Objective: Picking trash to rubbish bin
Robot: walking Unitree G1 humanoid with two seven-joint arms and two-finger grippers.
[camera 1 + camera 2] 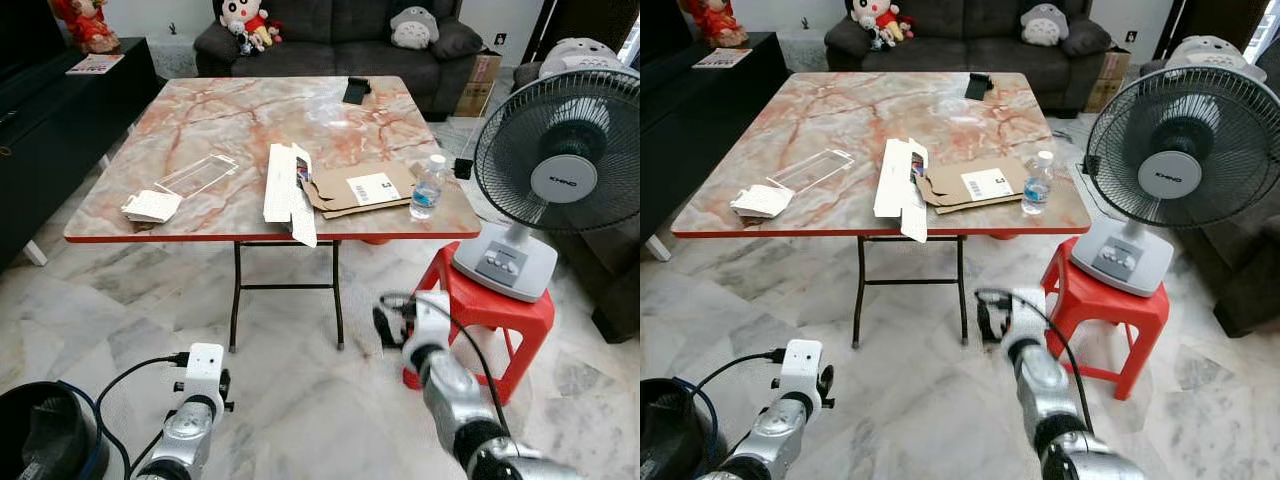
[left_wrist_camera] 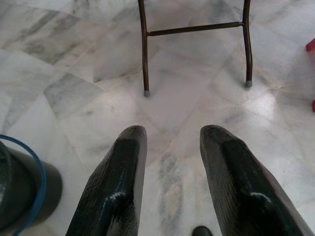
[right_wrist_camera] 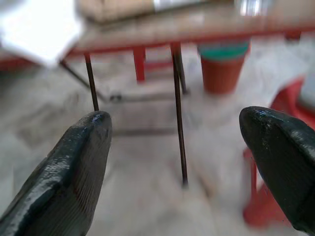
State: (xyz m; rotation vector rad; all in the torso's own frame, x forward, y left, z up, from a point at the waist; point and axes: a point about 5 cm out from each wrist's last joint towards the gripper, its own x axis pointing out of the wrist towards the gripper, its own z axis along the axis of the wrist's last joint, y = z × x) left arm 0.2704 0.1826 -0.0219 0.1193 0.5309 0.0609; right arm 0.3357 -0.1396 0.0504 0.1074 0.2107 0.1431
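Observation:
On the marble-topped folding table [image 1: 230, 110] lie a long white box [image 1: 285, 185], a flat cardboard envelope [image 1: 360, 187], a clear plastic bottle [image 1: 428, 187], a clear plastic sheet [image 1: 197, 173] and a white packet [image 1: 152, 206]. At the lower left, on the floor beside my left arm, stands a black rubbish bin [image 1: 45, 435]. My right gripper [image 1: 390, 318] is raised in front of the table's front edge, open and empty, facing the table legs [image 3: 178, 98]. My left gripper [image 2: 173, 132] hangs low over the marble floor, open with nothing between its fingers; the bin [image 2: 19, 191] is close beside it.
A standing fan [image 1: 560, 170] sits on a red stool [image 1: 490, 310] just right of my right arm. An orange pot [image 3: 221, 69] stands under the table. A dark sofa [image 1: 340, 30] is behind the table and a black cabinet [image 1: 50, 130] runs along the left.

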